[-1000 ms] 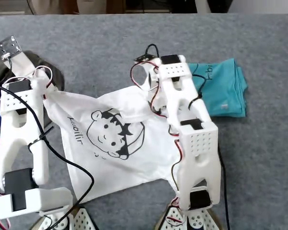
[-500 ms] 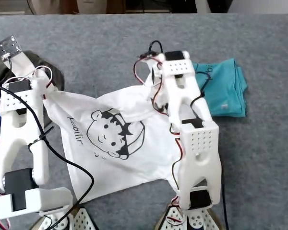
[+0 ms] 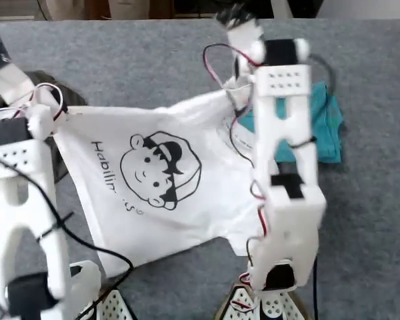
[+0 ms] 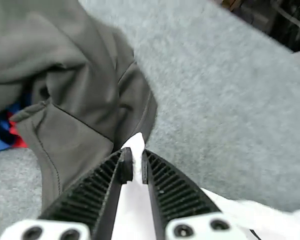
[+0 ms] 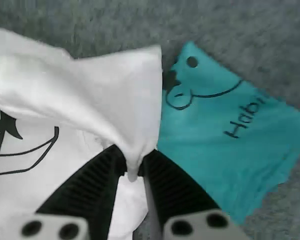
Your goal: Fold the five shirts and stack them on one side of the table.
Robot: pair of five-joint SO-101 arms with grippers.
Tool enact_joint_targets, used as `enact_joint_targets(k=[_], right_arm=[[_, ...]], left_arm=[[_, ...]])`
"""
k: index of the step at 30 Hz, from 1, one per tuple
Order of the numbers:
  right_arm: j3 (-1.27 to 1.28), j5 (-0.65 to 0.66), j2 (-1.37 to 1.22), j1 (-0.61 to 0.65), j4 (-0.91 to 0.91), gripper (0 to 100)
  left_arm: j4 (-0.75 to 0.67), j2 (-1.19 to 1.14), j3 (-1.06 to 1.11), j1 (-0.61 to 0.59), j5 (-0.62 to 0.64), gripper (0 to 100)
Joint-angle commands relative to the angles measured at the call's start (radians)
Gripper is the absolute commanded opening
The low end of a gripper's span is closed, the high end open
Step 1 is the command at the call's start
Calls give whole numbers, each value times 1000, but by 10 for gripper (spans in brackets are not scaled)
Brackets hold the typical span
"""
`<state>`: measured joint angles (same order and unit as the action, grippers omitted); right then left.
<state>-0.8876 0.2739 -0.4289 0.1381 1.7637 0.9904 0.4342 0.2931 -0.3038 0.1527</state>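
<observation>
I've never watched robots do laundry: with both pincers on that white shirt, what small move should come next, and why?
Probably lift both held corners and draw them apart, stretching the shirt. The left pincer and right pincer each pinch a far corner of the white shirt, spread print-up between them, beside the folded teal shirt.

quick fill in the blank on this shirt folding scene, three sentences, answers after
1. The white shirt is printed with a cartoon child's smiling ____.
2. The left gripper and the right gripper are each ____ on an edge of the white shirt.
3. The teal shirt lies already ____ on the grey table.

Missing words: face; shut; folded.
</observation>
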Motion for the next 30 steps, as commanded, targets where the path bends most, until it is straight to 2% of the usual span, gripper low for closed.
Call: enact_joint_targets(k=[1,8,11,21,30], right_arm=[[-53,-2,328,-18,23,16],[-53,-9,771,-18,-41,16],[-51,-9,912,-18,-98,16],[-51,-2,1121,-18,-270,16],[-51,58,1216,-15,-316,16]], left_arm=[[127,133,-137,2,-3,19],[411,357,-384,54,-11,19],[486,443,-480,92,-11,19],[733,545,-730,91,-17,19],[769,705,-752,91,-66,19]])
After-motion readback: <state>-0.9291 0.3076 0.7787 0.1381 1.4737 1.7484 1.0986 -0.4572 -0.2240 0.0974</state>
